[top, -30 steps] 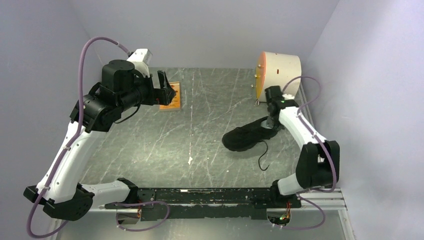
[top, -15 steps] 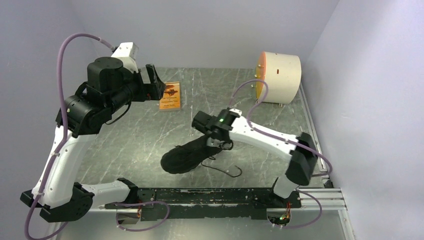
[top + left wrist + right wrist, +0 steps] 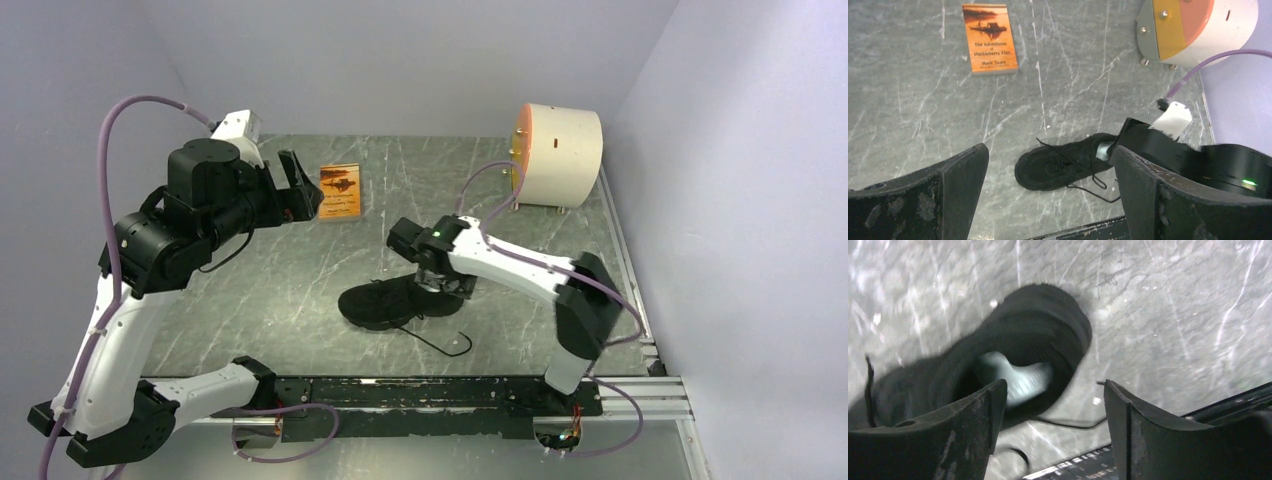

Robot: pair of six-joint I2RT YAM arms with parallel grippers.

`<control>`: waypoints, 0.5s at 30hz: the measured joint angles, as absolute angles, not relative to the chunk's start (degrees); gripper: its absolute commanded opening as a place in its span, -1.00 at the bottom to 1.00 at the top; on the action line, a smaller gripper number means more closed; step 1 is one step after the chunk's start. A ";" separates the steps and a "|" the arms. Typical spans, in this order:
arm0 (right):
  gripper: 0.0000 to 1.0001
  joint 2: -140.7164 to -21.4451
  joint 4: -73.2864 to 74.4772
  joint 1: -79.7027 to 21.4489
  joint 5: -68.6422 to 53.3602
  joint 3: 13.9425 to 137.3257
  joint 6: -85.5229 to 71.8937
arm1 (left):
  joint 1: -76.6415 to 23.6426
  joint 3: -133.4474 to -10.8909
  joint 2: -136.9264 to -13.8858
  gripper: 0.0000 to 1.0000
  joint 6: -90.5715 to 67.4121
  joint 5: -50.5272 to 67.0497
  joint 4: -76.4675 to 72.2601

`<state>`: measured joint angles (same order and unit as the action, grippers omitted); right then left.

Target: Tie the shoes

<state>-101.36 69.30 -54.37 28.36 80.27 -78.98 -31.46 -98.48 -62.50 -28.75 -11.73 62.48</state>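
The black shoe (image 3: 385, 303) lies on its sole near the table's front middle, toe pointing left. In the left wrist view the shoe (image 3: 1058, 167) shows loose, untied laces (image 3: 1098, 192). One lace (image 3: 445, 345) trails toward the front rail. My right gripper (image 3: 440, 282) hovers over the heel, open, with nothing between its fingers. Seen from the right wrist, the shoe's heel opening (image 3: 1048, 325) and pale insole (image 3: 1020, 377) sit just beyond the right gripper (image 3: 1054, 390). My left gripper (image 3: 300, 190) is raised at the back left, open and empty; its camera looks down past the left gripper (image 3: 1048, 150) at the shoe.
An orange paperback book (image 3: 338, 190) lies flat at the back, just right of the left gripper. A cream cylinder with an orange face (image 3: 560, 150) stands in the back right corner. The black mounting rail (image 3: 430, 392) runs along the front edge. Walls close in left, back and right.
My right arm carried the shoe from the right side to the front middle, set it down and opened, letting go of the heel. The left arm drew slightly left.
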 measured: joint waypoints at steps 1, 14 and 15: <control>0.54 -98.70 67.79 -54.39 27.79 78.78 -74.98 | -31.46 -97.69 -62.11 0.99 -29.12 -11.77 62.48; 0.49 -79.61 48.45 -50.94 10.00 73.06 -9.54 | -31.57 -86.08 -60.73 0.99 -34.35 -4.43 59.29; 0.48 -81.03 47.00 -49.25 8.29 71.83 -6.28 | -31.59 -85.84 -60.99 0.99 -34.57 -3.97 58.98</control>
